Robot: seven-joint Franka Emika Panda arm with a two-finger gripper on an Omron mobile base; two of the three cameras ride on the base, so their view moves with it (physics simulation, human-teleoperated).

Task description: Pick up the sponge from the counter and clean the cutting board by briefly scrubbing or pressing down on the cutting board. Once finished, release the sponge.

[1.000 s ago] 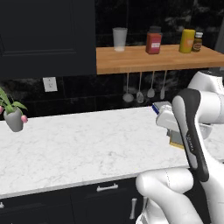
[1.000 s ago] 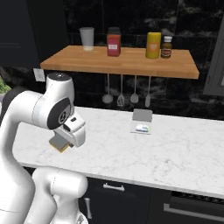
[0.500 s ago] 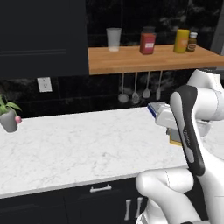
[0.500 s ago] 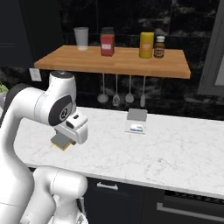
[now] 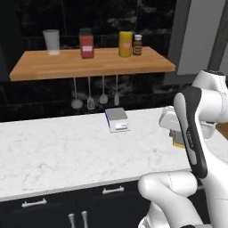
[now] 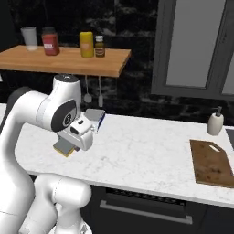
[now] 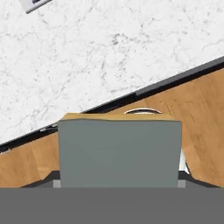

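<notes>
Pincer (image 6: 68,147) holds our sponge (image 6: 64,148) (grey face up) above bench (image 6: 137,151) front edge; cutting board (image 6: 212,162) well apart.

Kitchen: marble counter (image 5: 67,151), utensils (image 5: 95,95) under shelf (image 5: 89,62) of jars, cutting board (image 6: 212,163)

Matt wooden cutting board (image 6: 212,163), glossy marble counter (image 6: 137,151), seemingly.

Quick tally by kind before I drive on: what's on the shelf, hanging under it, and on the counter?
Shelf containers: 4 (cup, red jar, yellow jar, brown bottle)
Hanging utensils: 4
Scale: 1
Soap bottle: 1
Cutting board: 1
Sponge, held in the claw: 1
Total: 12
</notes>
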